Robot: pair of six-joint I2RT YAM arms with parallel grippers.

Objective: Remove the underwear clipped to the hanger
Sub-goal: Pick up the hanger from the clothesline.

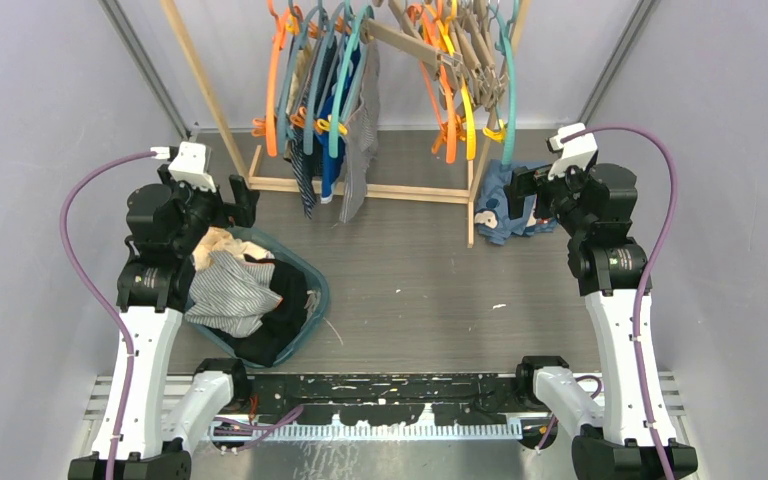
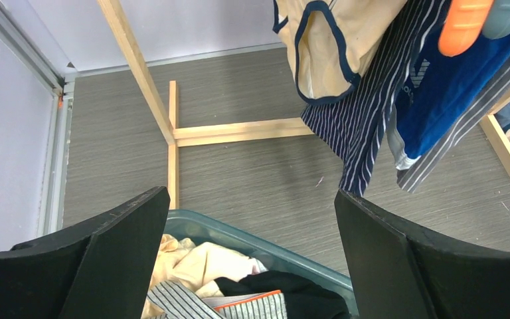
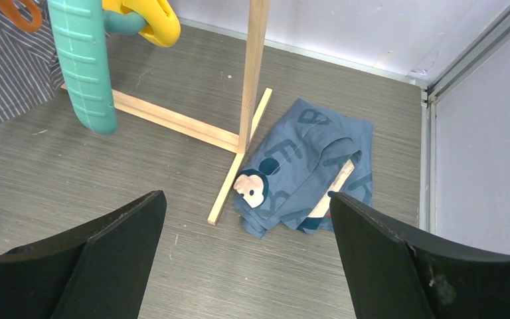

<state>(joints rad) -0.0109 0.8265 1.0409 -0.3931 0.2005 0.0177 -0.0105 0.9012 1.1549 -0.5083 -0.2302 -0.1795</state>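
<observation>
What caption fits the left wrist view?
Open left tool above a laundry bin, facing beige, striped and blue underwear on the rack.

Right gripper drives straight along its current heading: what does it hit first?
Open right gripper points forward above the rack's wooden foot, blue cartoon-face garment just beside it. Probably the rack's upright post first; depth unclear, nothing nearer shows.

We see soft cloth underwear (image 2: 362, 119) on smooth plastic hangers (image 3: 83, 73). The rack (image 2: 239, 131) is bare pale wood, the table (image 2: 252, 179) matt, grained.
</observation>
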